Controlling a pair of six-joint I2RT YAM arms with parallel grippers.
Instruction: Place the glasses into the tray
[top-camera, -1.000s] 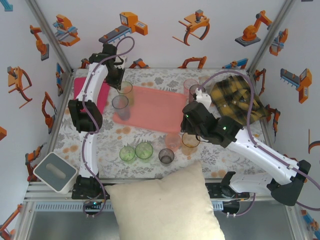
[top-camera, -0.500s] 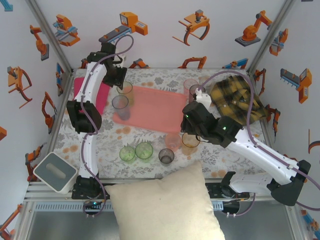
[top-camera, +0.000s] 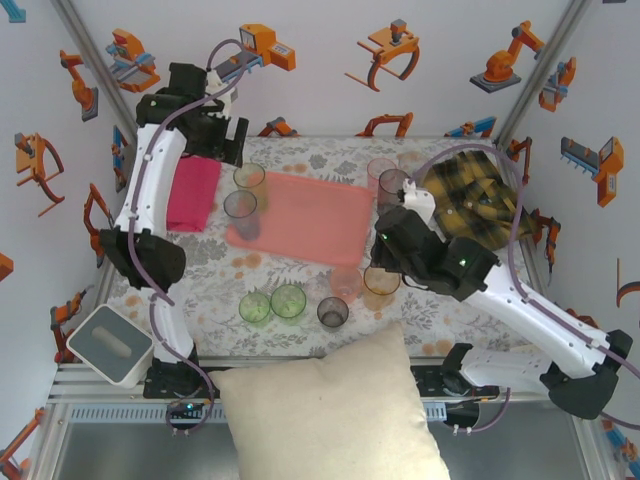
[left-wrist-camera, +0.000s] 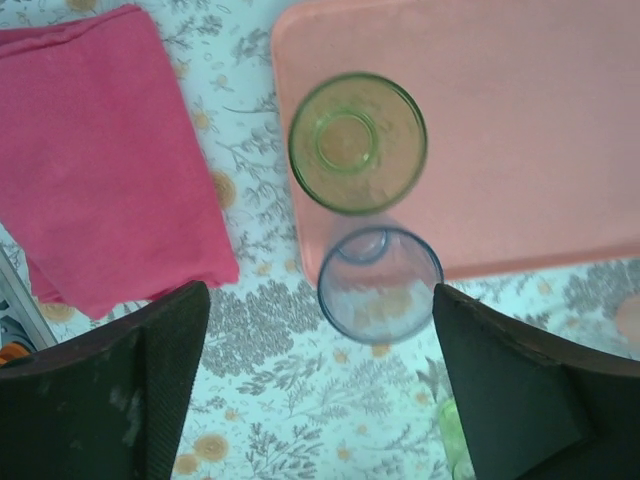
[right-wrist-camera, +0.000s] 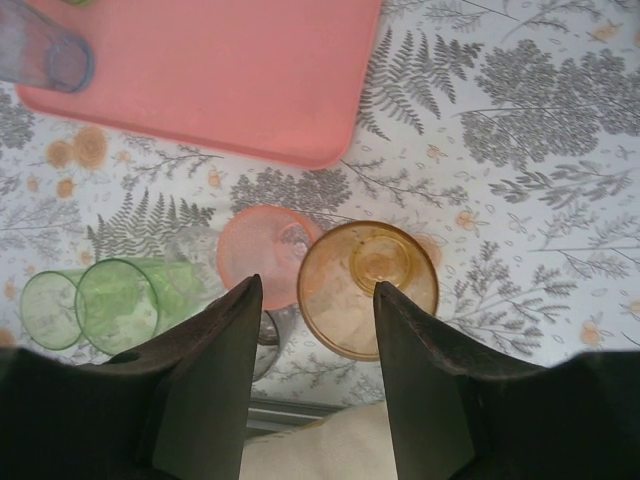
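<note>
The salmon-pink tray (top-camera: 320, 215) lies mid-table. A green glass (top-camera: 250, 178) stands on its far-left corner and a blue-grey glass (top-camera: 241, 207) on its left edge; both show below my left gripper (left-wrist-camera: 320, 400), which hangs open high above them (top-camera: 220, 140). My right gripper (right-wrist-camera: 317, 290) is open over the orange glass (right-wrist-camera: 367, 288), with the pink glass (right-wrist-camera: 265, 255) to its left. Two green glasses (top-camera: 254, 307) (top-camera: 288, 300) and a grey glass (top-camera: 332, 312) stand near the front. A pink glass (top-camera: 380, 170) and a grey one (top-camera: 392, 182) stand by the tray's far-right corner.
A folded magenta cloth (top-camera: 192, 192) lies left of the tray. A yellow plaid cloth (top-camera: 470, 200) covers the back right. A cream pillow (top-camera: 330, 410) sits at the front edge, and a white box (top-camera: 110, 345) at the front left.
My left gripper has pulled up and back toward the far left, leaving the green glass standing on the tray's corner. The right arm has shifted slightly right above the orange glass.
</note>
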